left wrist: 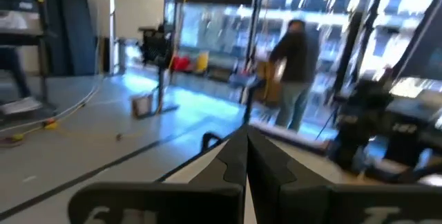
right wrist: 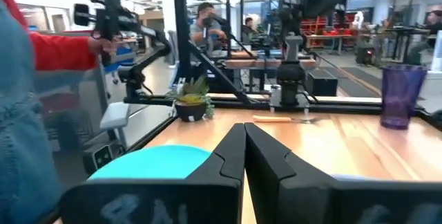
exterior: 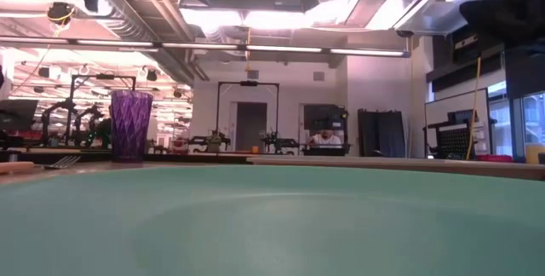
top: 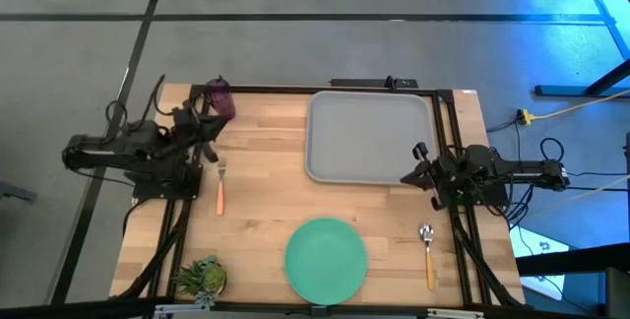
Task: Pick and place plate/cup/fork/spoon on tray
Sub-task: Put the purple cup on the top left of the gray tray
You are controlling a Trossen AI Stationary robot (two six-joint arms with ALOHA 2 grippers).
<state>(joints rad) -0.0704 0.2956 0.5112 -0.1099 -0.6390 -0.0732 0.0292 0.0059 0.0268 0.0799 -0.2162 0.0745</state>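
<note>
The flat round mint-green plate (top: 326, 258) sat on the wooden table (top: 266, 152) at its near edge, plain and glossy, well apart from the grey rectangular plastic tray (top: 369, 136) with rounded corners, which lay bare toward the far side. The small translucent purple tumbler cup (top: 220, 98) stood upright at the far left corner. The fork (top: 221, 187) with silver tines and a salmon-orange handle lay just beside the left arm, and the spoon (top: 427, 254) with a shiny oval bowl and orange handle lay near the right edge, right of the plate.

Both arms were raised and moving at the sides. The left gripper (left wrist: 246, 156) had its two dark fingers pressed together, nothing in them. Same deal with the right gripper (right wrist: 243, 151): fingers together, empty, by the tray's right edge.

The low view was filled by the plate only across the bottom third, but it showed the cup's diamond-faceted pattern, which the high view didn't. The right wrist view picked up a small potted plant (right wrist: 191, 98) and a person's red sleeve (right wrist: 62, 50); the left wrist view caught a person (left wrist: 290, 72) standing out in the room.
</note>
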